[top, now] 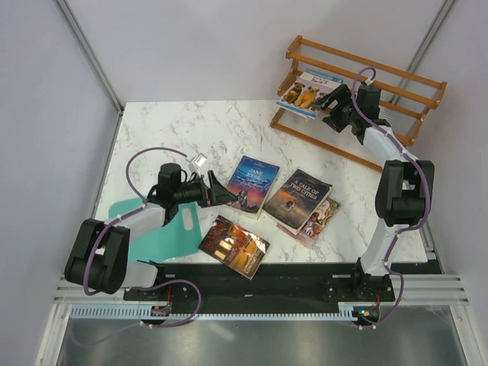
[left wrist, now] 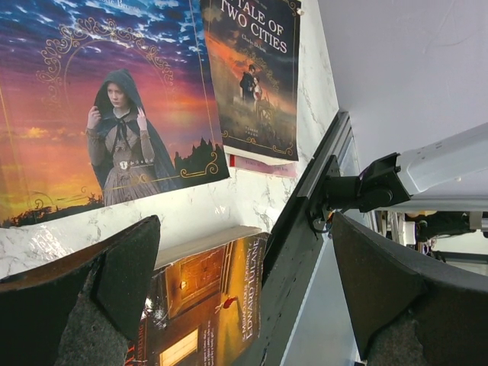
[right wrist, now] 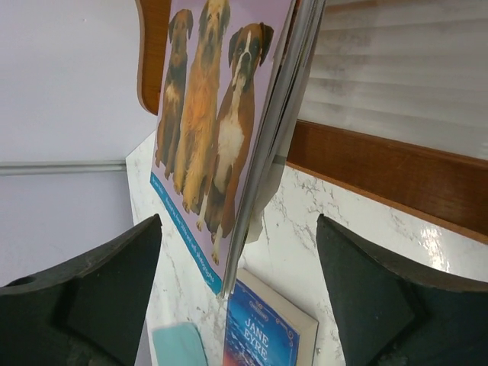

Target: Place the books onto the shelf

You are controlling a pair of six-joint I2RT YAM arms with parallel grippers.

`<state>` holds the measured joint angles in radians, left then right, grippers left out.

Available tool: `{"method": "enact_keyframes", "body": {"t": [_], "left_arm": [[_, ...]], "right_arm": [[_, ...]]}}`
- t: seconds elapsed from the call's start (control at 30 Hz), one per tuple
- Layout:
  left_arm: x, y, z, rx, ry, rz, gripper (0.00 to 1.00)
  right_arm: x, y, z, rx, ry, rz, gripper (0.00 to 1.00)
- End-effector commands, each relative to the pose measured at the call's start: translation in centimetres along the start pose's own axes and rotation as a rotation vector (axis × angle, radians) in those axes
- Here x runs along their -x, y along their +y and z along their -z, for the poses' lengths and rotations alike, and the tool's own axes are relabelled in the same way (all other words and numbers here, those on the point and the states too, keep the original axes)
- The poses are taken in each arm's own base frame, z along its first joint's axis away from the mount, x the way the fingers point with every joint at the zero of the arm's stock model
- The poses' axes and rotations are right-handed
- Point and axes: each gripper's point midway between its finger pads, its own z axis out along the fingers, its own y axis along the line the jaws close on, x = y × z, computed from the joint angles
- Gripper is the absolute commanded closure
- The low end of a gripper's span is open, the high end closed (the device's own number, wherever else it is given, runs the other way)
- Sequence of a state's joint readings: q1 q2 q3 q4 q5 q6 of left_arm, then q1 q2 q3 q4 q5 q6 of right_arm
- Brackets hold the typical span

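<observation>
Right gripper (right wrist: 238, 252): released, straddling dog book (right wrist: 206, 114) propped on shelf (right wrist: 366, 168) just ahead; could topple if clipped during withdrawal.

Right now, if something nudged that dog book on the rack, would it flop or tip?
Probably floppy: the dog book is thin, pages fanning. It leans alone on the shelf, so a push would likely tip it.
</observation>
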<state>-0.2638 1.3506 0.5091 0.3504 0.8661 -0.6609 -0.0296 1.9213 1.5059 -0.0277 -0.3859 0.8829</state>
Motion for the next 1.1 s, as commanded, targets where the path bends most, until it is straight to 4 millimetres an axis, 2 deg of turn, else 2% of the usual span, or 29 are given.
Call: {"method": "enact_keyframes", "body": {"t": [0.0,0.1,0.13,0.17,0.23,0.3,0.33,0.37,0.4,0.43,0.47,0.53,0.57,0.6,0.63,0.67,0.7,0.73,0.8,0.83,0.9,0.97,1.03,1.07], "left_arm": [[0.7,-1.0,0.3,-0.024,-0.035,-0.063,0.0],[0.9,-0.6,0.2,-0.003,-0.032,-0.065,0.0],[1.3,-0.7,0.2,-0.001,-0.036,-0.073,0.0],[1.4,-0.3,0.1,0.02,-0.039,-0.08,0.0],[1.9,-0.2,0.1,0.041,-0.037,-0.083,0.0],[2.4,0.4,-0.1,0.073,-0.04,-0.093,0.0],[2.9,0.3,-0.2,0.077,-0.038,-0.1,0.0],[3.0,0.7,-0.5,0.09,-0.03,-0.095,0.0],[3.1,0.9,-0.5,0.096,-0.025,-0.09,0.0],[3.5,0.8,-0.7,0.096,-0.025,-0.091,0.0],[3.4,1.1,-0.7,0.107,-0.018,-0.082,0.0],[3.0,1.9,-0.9,0.136,-0.006,-0.053,0.0],[2.6,2.6,-0.8,0.169,0.002,-0.026,0.0],[2.2,3.3,-0.7,0.195,0.009,-0.006,0.0],[2.0,3.7,-0.6,0.22,0.009,0.008,0.0],[2.1,4.8,-0.5,0.276,-0.011,0.018,0.0],[2.1,5.3,-0.3,0.305,-0.018,0.031,0.0],[2.2,6.1,-0.5,0.331,-0.016,0.047,0.0],[3.3,6.7,-1.0,0.361,-0.019,0.061,0.0],[2.9,7.8,-1.7,0.375,0.011,0.091,0.0],[4.0,8.0,-2.6,0.366,0.021,0.099,0.0],[3.8,9.0,-3.6,0.364,0.058,0.136,0.0],[5.0,8.9,-4.4,0.344,0.057,0.137,0.0],[4.4,9.4,-4.9,0.338,0.083,0.158,0.0]], "right_arm": [[1.3,2.0,3.1,-0.004,-0.049,0.065,0.09],[0.3,1.6,4.9,-0.039,-0.035,0.092,0.05],[-0.4,0.4,5.2,-0.07,-0.023,0.091,0.04],[-0.5,1.0,6.4,-0.068,-0.031,0.104,0.02],[-2.4,-0.8,7.7,-0.12,0.008,0.116,0.02],[-3.4,-0.8,9.7,-0.137,0.011,0.142,0.02],[-4.6,-2.0,10.3,-0.168,0.031,0.153,0.02],[-5.2,-1.3,11.3,-0.157,0.03,0.171,0.02],[-5.9,-1.8,11.9,-0.17,0.045,0.172,0.02],[-8.0,-2.2,12.2,-0.176,0.085,0.19,0.02],[-9.6,-1.0,12.8,-0.15,0.113,0.221,0.02],[-12.5,-0.7,13.1,-0.142,0.174,0.269,0.02],[-15.6,0.3,13.1,-0.118,0.247,0.333,0.02],[-17.2,0.5,13.0,-0.115,0.284,0.361,0.02],[-19.0,0.3,13.0,-0.114,0.331,0.375,0.02],[-21.8,0.4,12.7,-0.103,0.396,0.391,0.02],[-23.1,0.2,12.5,-0.104,0.427,0.391,0.02],[-24.7,-1.1,12.0,-0.129,0.468,0.382,0.02],[-26.2,-0.9,11.2,-0.095,0.479,0.342,0.02],[-27.3,-2.0,10.8,-0.1,0.507,0.316,0.02],[-27.7,-1.9,9.8,-0.083,0.495,0.28,0.04],[-28.5,-3.0,9.1,-0.107,0.518,0.259,0.05],[-29.2,-3.8,8.7,-0.116,0.536,0.234,0.07],[-29.1,-3.2,8.2,-0.078,0.518,0.229,0.07]]}}
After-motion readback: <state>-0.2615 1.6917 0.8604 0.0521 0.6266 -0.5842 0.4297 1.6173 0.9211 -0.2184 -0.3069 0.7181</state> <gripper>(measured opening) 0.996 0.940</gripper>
